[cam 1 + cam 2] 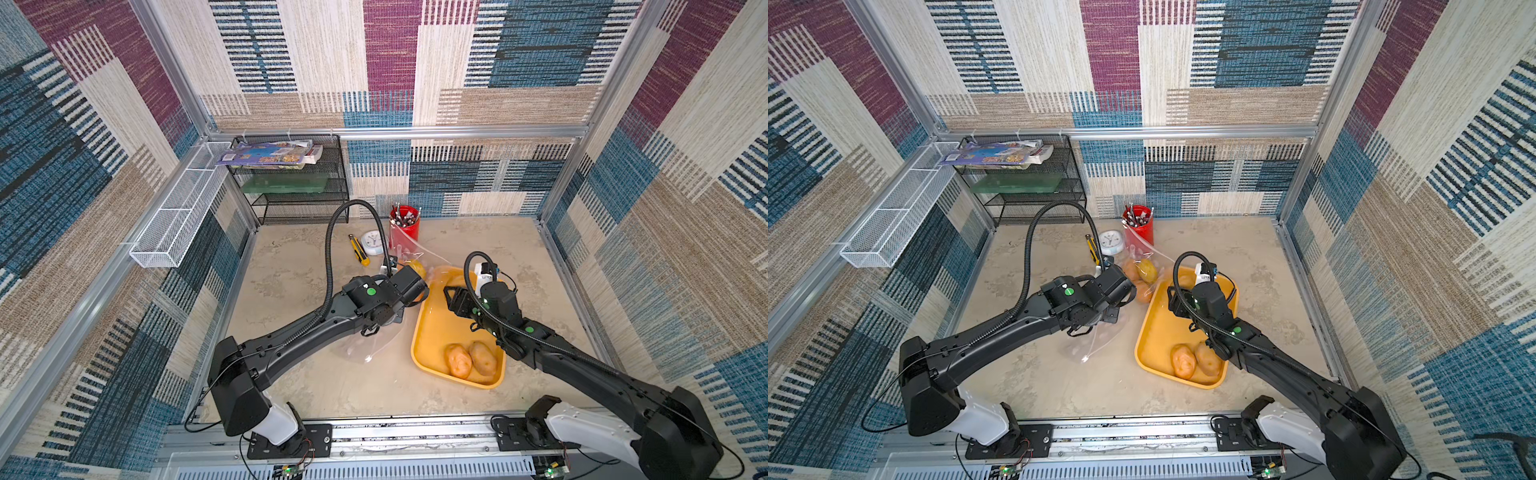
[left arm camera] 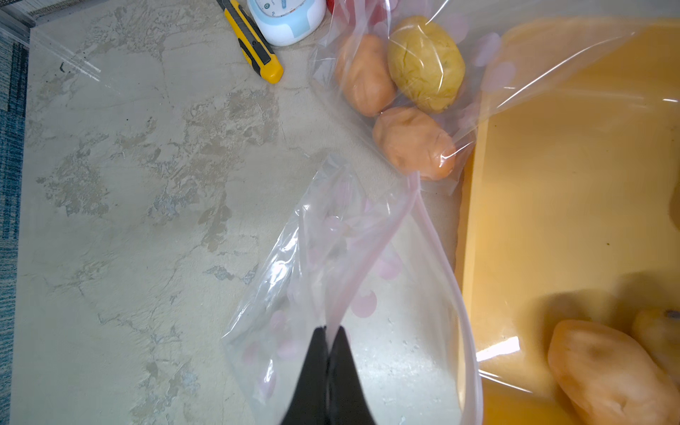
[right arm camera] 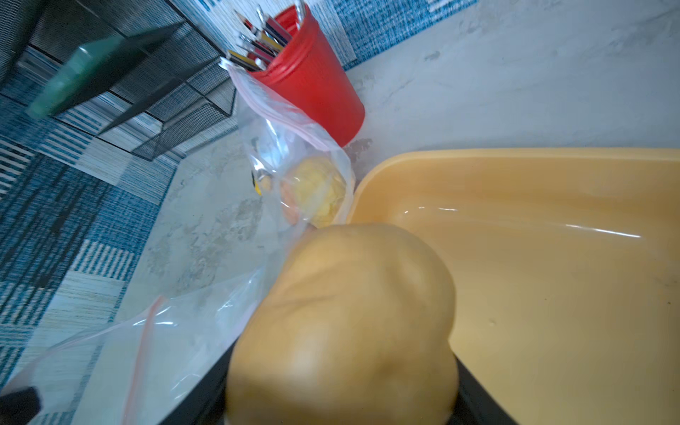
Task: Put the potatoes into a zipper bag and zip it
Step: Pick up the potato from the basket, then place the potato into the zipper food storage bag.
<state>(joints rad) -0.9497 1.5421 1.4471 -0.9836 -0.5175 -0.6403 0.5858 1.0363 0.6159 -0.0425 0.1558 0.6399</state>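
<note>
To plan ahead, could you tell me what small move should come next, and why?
Probably carry the held potato across into the zipper bag: the right gripper grips it over the tray, and the left gripper pinches the bag's rim open.

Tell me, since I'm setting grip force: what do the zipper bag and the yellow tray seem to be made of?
Zipper bag: thin clear plastic film, glossy and creased, with pink dots and a pink zip strip; potatoes show through it. Yellow tray: apparently rigid moulded plastic, smooth and semi-glossy, with a rounded rim and glare streaks.
</note>
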